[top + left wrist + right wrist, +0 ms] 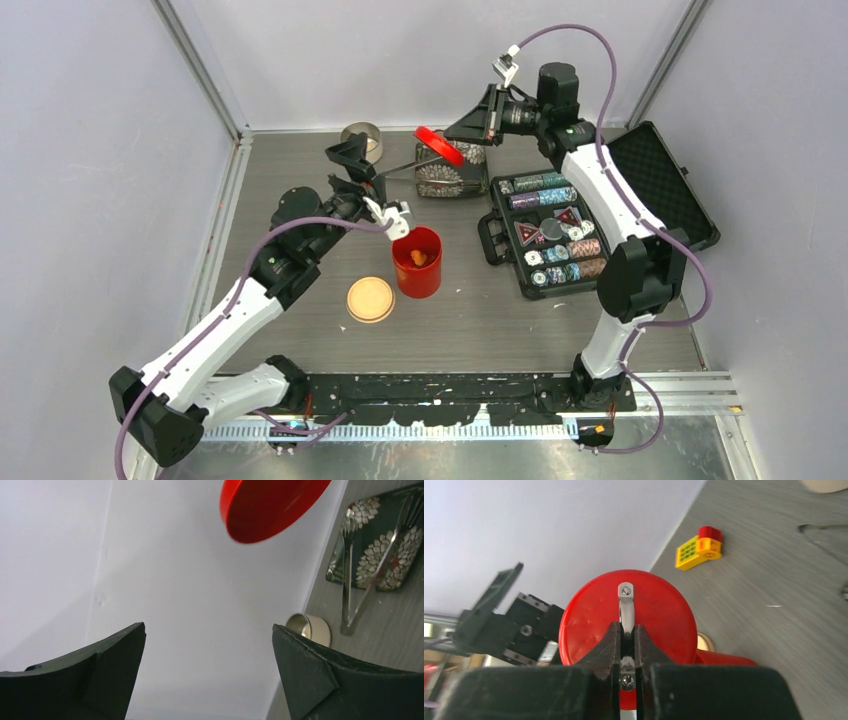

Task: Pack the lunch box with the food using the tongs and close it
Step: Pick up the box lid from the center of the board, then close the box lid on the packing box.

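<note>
Right fingers (610,647) pinch the red lid (664,615) by its handle (626,611); left fingers (107,667) spread wide, empty

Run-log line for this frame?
left gripper open, empty | right gripper shut on lid handle | tongs partly on patterned tray | canister open, food inside

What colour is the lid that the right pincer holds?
The lid is red, its handle silver; right wrist view shows it best.

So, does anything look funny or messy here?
The tongs lie crooked, half on the patterned tray with their joined end poking off onto the table. Nothing looks spilled or broken.
</note>
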You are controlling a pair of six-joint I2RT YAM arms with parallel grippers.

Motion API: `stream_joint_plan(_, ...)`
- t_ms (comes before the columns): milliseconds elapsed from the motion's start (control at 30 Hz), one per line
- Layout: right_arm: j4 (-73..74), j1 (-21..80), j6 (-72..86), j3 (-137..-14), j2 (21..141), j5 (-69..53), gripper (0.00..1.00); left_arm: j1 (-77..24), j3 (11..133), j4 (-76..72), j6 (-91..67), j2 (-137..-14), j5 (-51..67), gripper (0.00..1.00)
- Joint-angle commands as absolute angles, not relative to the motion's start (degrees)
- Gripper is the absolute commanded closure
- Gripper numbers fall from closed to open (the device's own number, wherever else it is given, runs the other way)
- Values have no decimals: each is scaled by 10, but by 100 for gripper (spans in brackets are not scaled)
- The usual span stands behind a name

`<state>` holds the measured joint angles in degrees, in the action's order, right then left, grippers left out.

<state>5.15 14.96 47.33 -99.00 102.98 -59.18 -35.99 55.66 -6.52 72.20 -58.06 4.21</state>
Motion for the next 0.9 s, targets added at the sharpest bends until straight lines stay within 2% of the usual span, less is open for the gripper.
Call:
stream_joint_plan(0, 245, 147, 243, -1042, 964, -534, 100, -348, 578, 6, 606, -569, -85, 0)
stream_joint_plan(167, 344, 150, 123, -1028, 927, -454, 100, -281, 660, 141, 359, -604, -180, 0)
stream_joint_plan(333, 368, 190, 41, -980, 885, -382, 100, -143, 742, 310, 111, -652, -119, 0)
stream_joint_plan(600, 354, 303, -67, -912, 839, -248, 100, -57, 786, 414, -31, -708, -41, 0)
stream_joint_plan(867, 276, 398, -121, -817, 808, -173, 100, -15, 758, 407, -77, -699, -21, 0)
